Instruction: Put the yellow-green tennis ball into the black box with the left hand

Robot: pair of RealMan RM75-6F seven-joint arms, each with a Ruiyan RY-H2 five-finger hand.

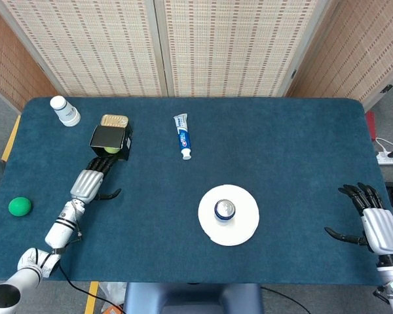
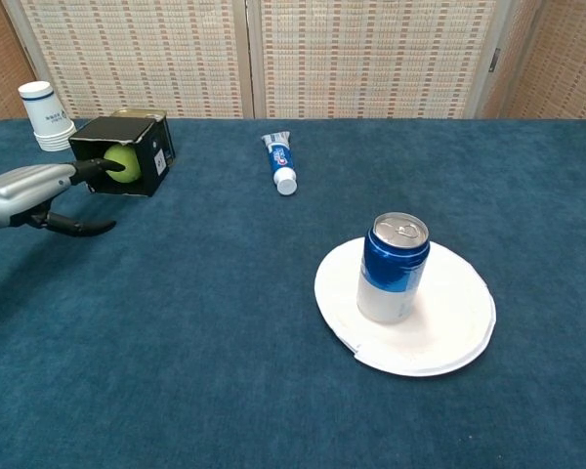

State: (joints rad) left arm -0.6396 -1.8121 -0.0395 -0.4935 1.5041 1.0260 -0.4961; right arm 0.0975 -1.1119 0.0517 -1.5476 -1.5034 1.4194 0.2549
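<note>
Sitting inside the box (image 2: 125, 151) already, ball (image 2: 124, 163) free of the left hand (image 2: 31, 191), fingers apart. Best drawn straight back, without nudging the box.

- The bench (image 1: 281, 150) is showing deep blue cloth.
- The ball (image 2: 124, 163) is glowing yellow-green inside the black box (image 2: 151, 147).
- The blue-and-silver can (image 2: 396, 267) is standing on a white plate (image 2: 459, 327).
</note>
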